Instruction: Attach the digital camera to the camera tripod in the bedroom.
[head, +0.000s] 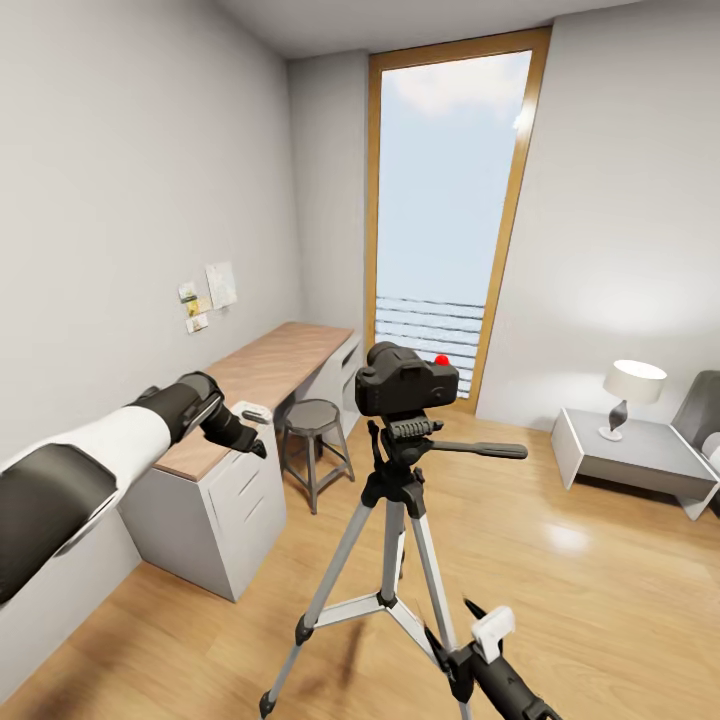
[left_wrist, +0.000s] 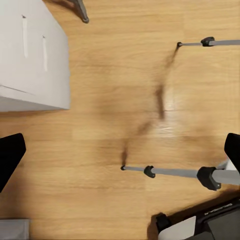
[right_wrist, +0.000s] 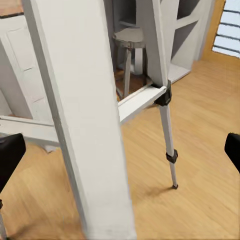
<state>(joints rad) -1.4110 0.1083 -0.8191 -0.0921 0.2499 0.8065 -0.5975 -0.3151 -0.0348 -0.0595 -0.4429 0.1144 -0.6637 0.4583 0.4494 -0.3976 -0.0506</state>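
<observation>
- Digital camera (head: 405, 378) sits on the camera tripod (head: 392, 520) head, mid-room in the bedroom; looks mounted to me
- Left gripper (head: 240, 432) out over the desk (head: 270, 375) edge, jaws apart, holding nothing
- Right gripper (head: 478, 640) low, right by a tripod leg, fingers spread, empty
- Risk: moving R arm carelessly could knock that leg, tipping tripod + cam

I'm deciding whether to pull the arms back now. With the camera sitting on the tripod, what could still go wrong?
The right gripper sits low among the camera tripod legs; the right wrist view shows a leg very close, so a careless retreat might knock the stand and tip the digital camera. The left gripper hangs open beside the desk and could clip its edge.
</observation>
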